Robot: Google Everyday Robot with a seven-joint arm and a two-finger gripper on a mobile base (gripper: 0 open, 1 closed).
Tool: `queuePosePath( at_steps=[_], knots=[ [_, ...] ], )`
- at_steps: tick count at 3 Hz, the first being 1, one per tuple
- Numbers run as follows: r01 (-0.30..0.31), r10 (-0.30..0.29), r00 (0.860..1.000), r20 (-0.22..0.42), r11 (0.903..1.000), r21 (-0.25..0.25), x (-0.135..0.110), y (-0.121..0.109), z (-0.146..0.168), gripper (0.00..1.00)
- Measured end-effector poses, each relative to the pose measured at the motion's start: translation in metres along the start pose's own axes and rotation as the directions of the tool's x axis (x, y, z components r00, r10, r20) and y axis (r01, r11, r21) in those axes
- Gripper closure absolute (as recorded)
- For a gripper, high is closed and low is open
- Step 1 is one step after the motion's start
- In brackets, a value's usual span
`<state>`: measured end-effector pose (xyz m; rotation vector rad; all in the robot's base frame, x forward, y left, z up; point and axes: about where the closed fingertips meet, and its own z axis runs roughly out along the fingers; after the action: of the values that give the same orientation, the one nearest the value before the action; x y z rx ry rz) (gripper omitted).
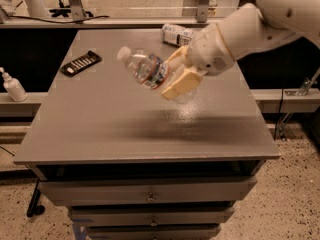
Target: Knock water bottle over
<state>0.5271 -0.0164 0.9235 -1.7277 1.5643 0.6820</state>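
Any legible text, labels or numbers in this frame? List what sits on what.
Nothing can be read.
water bottle, label band: blurred. The gripper is at the bottle's lower end, above the table.
white-wrapped bottle, at the table's back edge: print blurred.
black remote: key marks too small.
pump bottle: no label legible.

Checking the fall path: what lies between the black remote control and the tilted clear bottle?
Nothing: the camera view shows bare grey table between black remote control and clear plastic water bottle. The gripper is at its base end.
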Motion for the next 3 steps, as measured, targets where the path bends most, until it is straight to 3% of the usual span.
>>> queuePosePath(
  at_steps=[1,2,3],
  knots=[
    [0.125,-0.144,0.971,-0.191,0.9863,-0.108,-0.013,0.013,0.037,1.0],
    [0.187,-0.233,0.908,-0.348,0.9689,-0.162,-0.015,0.02,0.062,1.0],
    [0.221,-0.28,0.839,-0.467,0.959,-0.177,-0.019,0.022,0.079,1.0]
  ],
)
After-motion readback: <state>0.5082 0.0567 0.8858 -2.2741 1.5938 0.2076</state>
